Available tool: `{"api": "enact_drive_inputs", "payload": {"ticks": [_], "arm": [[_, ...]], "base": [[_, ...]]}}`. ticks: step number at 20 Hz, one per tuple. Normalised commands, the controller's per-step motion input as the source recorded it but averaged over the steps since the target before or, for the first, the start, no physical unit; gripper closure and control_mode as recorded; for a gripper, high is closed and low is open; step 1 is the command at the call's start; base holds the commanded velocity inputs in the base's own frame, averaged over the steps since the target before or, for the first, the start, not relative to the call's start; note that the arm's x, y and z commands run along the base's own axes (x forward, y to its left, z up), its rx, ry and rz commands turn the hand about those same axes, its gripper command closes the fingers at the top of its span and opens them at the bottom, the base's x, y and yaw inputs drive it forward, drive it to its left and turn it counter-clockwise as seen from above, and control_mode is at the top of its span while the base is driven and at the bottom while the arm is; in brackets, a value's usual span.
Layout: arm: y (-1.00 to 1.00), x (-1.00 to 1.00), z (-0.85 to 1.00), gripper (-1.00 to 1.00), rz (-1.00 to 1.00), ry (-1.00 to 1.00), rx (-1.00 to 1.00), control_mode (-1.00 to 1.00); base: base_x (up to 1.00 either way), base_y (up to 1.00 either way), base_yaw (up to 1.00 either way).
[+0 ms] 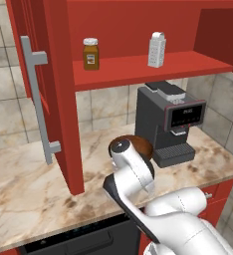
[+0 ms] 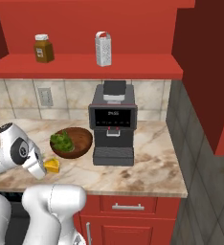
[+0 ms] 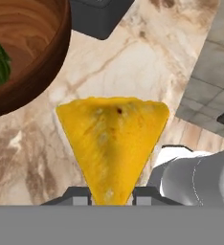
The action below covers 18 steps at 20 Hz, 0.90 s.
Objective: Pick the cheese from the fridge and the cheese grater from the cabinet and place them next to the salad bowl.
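Gripper [image 3: 111, 195] clamped on the narrow tip of the cheese [image 3: 113, 139], a finger pad on each side, the broad edge of the wedge pointing away from the hand. Held low over the marbled counter [image 3: 147, 67], just beside the salad bowl [image 3: 23, 52], whose dark wooden rim curves close to one corner of the wedge without touching it. Whether the cheese rests on the stone or hangs just above it cannot be told. Seen from the right base view, cheese [image 2: 51, 165] at the near side of the bowl [image 2: 75, 141], green leaves heaped toward the bowl's left. Just right of the bowl, a dark coffee machine [image 2: 113, 125] standing against the tiled wall. Above, on the red inner shelf of the open cabinet [image 2: 85, 66], the cheese grater [image 2: 103, 49] upright, well apart from a brown jar [image 2: 43, 48] with a white lid further left. In the left base view, cabinet door [image 1: 54, 99] swung wide open, long grey bar handle [image 1: 39, 99] on its face.
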Motion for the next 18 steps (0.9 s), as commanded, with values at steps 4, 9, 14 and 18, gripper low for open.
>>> {"api": "enact_drive_inputs", "payload": {"ticks": [4, 9, 14, 18], "arm": [[0.0, 0.4, -0.01, 1.0, 0.1, 0.04, 0.0, -1.0], [0.0, 0.03, -0.15, 1.0, 0.0, 0.01, 0.0, -1.0], [0.0, 0.01, -0.26, 1.0, 0.0, 0.06, 0.0, -1.0], [0.0, 0.14, -0.32, 1.0, 0.0, 0.08, 0.0, -1.0]], "base": [[0.0, 0.0, 0.0], [0.0, 0.0, 0.0], [0.0, 0.0, 0.0], [0.0, 0.0, 0.0]]}}
